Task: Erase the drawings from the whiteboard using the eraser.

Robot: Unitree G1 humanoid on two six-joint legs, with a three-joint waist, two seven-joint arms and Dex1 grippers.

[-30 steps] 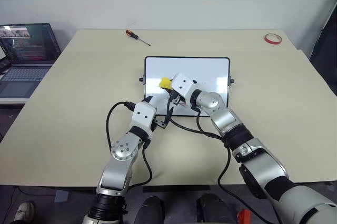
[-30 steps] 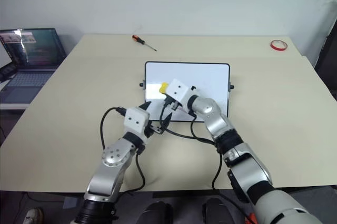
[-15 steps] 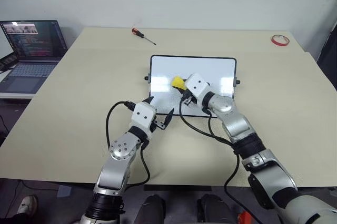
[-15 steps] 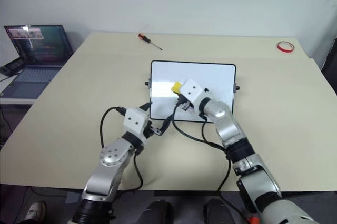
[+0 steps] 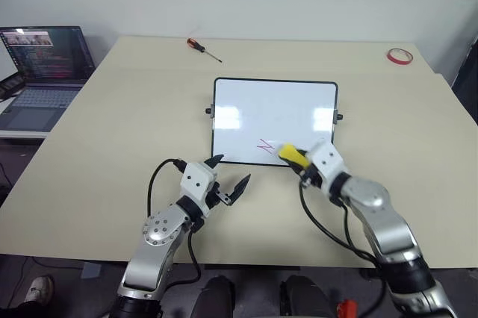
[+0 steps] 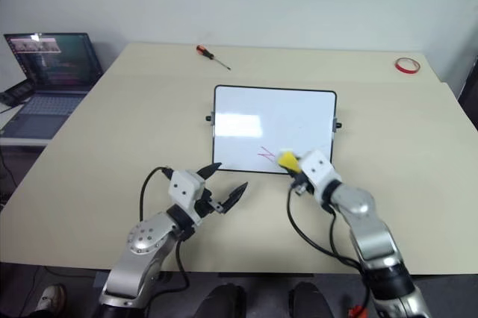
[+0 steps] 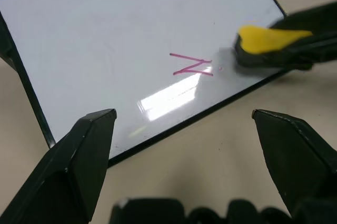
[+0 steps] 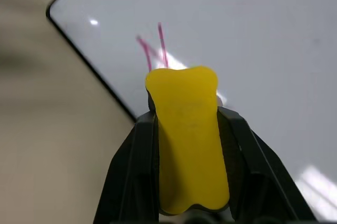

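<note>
The whiteboard (image 5: 274,109) lies flat in the middle of the table. One red N-like drawing (image 5: 266,145) sits near its near edge, also seen as the red mark (image 7: 192,65). My right gripper (image 5: 297,160) is shut on the yellow eraser (image 5: 291,154), which hangs at the board's near edge just right of the mark. From the right wrist, the eraser (image 8: 188,129) is pinched between both black fingers (image 8: 131,171), with the red strokes just past its tip. My left gripper (image 5: 231,170) stands open and empty over the table, just short of the board's near-left corner.
A red-handled screwdriver (image 5: 200,48) lies at the far side of the table. A red tape ring (image 5: 399,55) is at the far right corner. An open laptop (image 5: 41,64) stands on a separate surface to the left. Black cables hang from both wrists.
My right gripper has carried the eraser from the board's left middle back to its near edge, uncovering the red mark. The left gripper has drawn slightly back from the board.
</note>
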